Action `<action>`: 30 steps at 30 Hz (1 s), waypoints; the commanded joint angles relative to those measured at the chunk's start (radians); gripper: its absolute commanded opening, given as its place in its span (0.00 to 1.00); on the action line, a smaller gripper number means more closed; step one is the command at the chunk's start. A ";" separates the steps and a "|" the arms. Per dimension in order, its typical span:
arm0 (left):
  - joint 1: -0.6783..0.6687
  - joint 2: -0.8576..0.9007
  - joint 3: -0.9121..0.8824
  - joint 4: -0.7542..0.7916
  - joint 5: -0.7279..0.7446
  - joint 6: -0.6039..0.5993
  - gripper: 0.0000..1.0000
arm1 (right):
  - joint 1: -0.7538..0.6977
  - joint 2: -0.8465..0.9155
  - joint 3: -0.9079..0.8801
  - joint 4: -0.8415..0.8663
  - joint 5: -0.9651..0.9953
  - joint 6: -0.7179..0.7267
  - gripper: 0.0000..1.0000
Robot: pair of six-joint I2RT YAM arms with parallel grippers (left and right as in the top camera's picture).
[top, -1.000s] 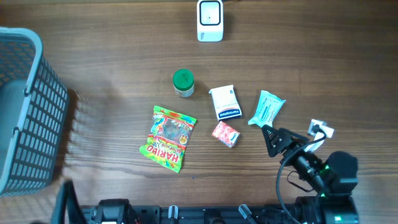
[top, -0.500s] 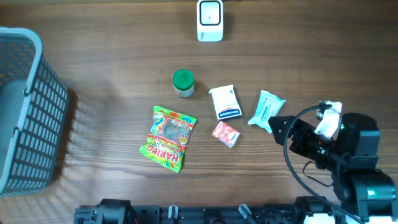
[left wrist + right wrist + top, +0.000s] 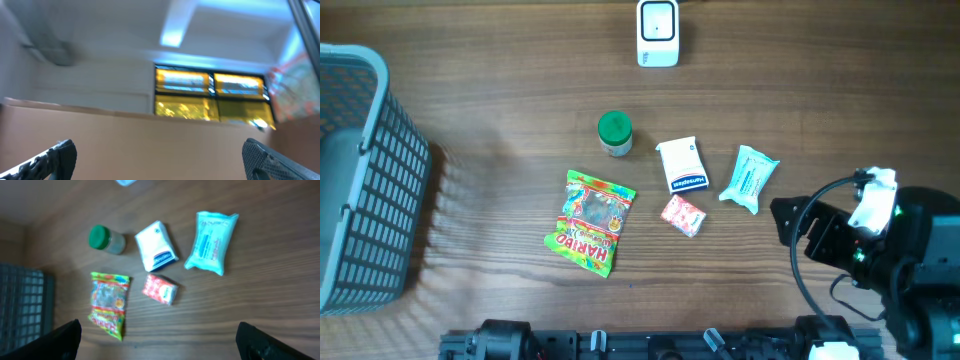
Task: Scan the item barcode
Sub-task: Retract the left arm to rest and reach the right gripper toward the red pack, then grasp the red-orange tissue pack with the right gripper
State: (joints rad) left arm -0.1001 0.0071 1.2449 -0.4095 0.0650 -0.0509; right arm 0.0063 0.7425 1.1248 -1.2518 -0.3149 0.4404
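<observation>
1. Overhead: the wooden table point(image 3: 490, 90) holds five goods in a loose cluster near its middle.
   - They are a green-lidded jar point(image 3: 614, 132), a white tissue pack point(image 3: 682, 165), a teal wipes pack point(image 3: 750, 178), a small red packet point(image 3: 683, 215) and a gummy candy bag point(image 3: 590, 221).
   - None touches another, and nothing marks which one is the item to scan.
   - The white scanner point(image 3: 658, 33) stands at the far edge, well apart from them.
   - A grey basket point(image 3: 360, 180) sits at the left edge.
   - The right gripper point(image 3: 782, 214) hangs just beside the wipes pack, on its near right, without touching it. From above its spread is hard to judge.

2. Left wrist: the camera looks up at a ceiling and a lit window.
   - The left gripper point(image 3: 160, 160) has its fingertips point(image 3: 56, 156) in the two bottom corners, spread wide with nothing between them.

3. Right wrist: the camera looks down on the same goods, all lying flat on the wood except the jar point(image 3: 106, 239), which stands upright.
   - The basket point(image 3: 22, 305) shows at the left.
   - The right gripper point(image 3: 160, 342) is spread wide and holds nothing. Its fingertips point(image 3: 260, 342) are clear of every item.
</observation>
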 commanded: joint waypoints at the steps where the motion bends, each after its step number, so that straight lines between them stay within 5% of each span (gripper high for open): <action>1: -0.008 0.006 -0.024 0.123 -0.120 -0.003 1.00 | 0.008 0.107 0.069 -0.057 0.117 -0.028 0.99; 6: -0.007 0.021 -0.065 0.293 -0.170 -0.003 1.00 | 0.008 0.321 0.089 -0.122 0.015 -0.045 1.00; 14: -0.008 0.032 -0.207 -0.107 -0.168 -0.010 1.00 | 0.065 0.635 0.087 -0.003 -0.098 -0.092 0.99; 23: -0.007 0.032 -0.605 -0.148 -0.172 -0.063 1.00 | 0.324 0.876 0.045 0.192 -0.043 -0.021 0.93; 26: -0.007 0.032 -0.630 -0.179 -0.172 -0.063 1.00 | 0.331 0.892 -0.022 0.270 -0.032 -0.022 0.83; 30: -0.007 0.032 -0.631 -0.235 -0.198 -0.063 1.00 | 0.331 0.892 -0.178 0.461 -0.047 0.011 0.83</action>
State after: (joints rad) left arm -0.1001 0.0402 0.6178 -0.6186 -0.1001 -0.1009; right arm 0.3359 1.6196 1.0462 -0.8700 -0.3611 0.4213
